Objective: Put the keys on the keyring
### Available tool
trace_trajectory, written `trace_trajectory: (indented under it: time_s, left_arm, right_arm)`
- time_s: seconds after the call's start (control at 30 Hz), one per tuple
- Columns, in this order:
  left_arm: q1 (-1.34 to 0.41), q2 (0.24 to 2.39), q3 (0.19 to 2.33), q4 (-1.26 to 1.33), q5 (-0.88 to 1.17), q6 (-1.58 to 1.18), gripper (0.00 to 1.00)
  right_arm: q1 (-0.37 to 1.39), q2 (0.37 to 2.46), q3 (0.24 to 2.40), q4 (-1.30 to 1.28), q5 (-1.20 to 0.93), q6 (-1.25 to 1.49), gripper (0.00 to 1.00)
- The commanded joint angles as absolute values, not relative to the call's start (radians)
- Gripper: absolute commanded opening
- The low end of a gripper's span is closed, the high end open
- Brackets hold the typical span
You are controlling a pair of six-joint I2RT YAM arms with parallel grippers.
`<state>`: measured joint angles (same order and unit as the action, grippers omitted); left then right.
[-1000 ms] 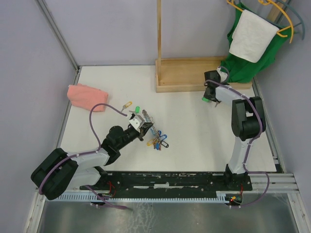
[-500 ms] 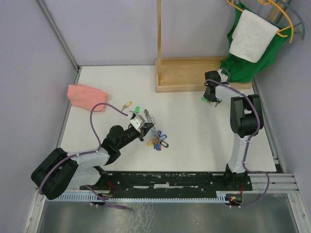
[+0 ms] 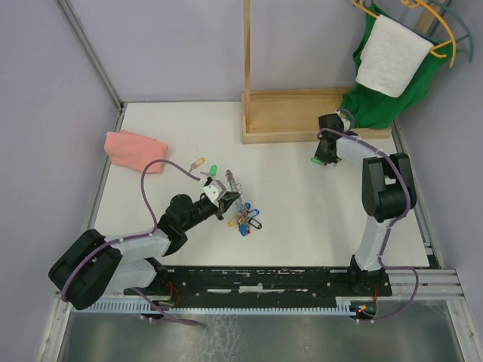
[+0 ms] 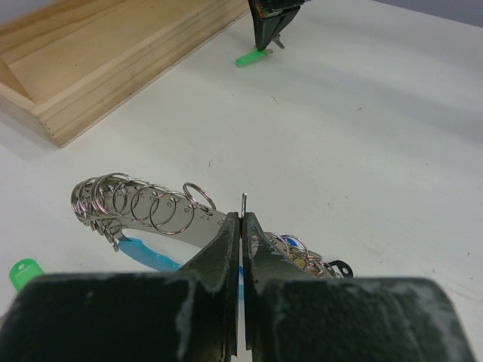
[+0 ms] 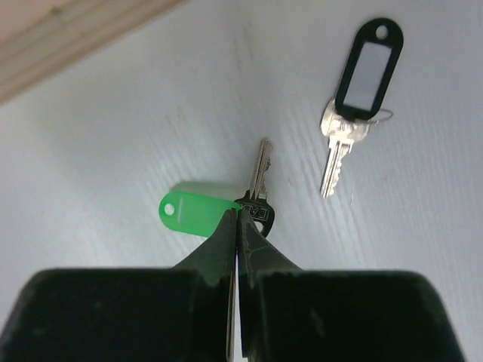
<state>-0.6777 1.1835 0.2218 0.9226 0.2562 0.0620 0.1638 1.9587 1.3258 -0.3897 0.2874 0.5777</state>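
Closed right jaws within the last second onto green-tagged key [image 5: 259,177], flat on tabletop [image 5: 113,151] at mid-frame, wooden tray [image 5: 68,30] upper left. Lift slowly; verify pinch sits on head, not tag. Silver blade, bright green tag. Holding keyring [image 4: 151,211] clamped in left jaws, lower centre of left wrist view.

A pink cloth [image 3: 134,149] lay crumpled on the white surface [image 3: 302,211], well to the left of and beyond the left end effector [image 3: 226,189]. A shallow wooden tray [image 3: 302,121] with an upright wooden post [image 3: 246,60] stood just beyond the right end effector [image 3: 324,159]. Farther back and to its right, a green garment [image 3: 373,105] and a white towel [image 3: 390,56] hung on yellow hangers [image 3: 453,45].
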Motion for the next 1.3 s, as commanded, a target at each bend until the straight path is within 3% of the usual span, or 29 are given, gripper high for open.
trace_trajectory:
  time_s: [0.0, 0.53, 0.93, 1.07, 1.27]
  left_arm:
    - [-0.663, 1.191, 0.256, 0.992, 0.317, 0.093, 0.03]
    - [-0.646, 1.092, 0.209, 0.998, 0.404, 0.116, 0.03]
    - [-0.644, 1.060, 0.186, 0.986, 0.399, 0.124, 0.03]
    - [-0.644, 1.070, 0.186, 0.989, 0.393, 0.131, 0.03]
    - [-0.644, 1.070, 0.181, 0.993, 0.379, 0.136, 0.03]
  right_arm:
    - [0.222, 1.812, 1.279, -0.409, 0.252, 0.496, 0.01]
    - [0.594, 1.423, 0.962, -0.435, 0.121, 0.302, 0.01]
    - [0.746, 1.653, 1.020, -0.370, 0.246, 0.263, 0.01]
    - [0.752, 1.721, 1.063, -0.334, 0.262, 0.268, 0.07]
    - [0.754, 1.728, 1.095, -0.372, 0.256, 0.264, 0.24]
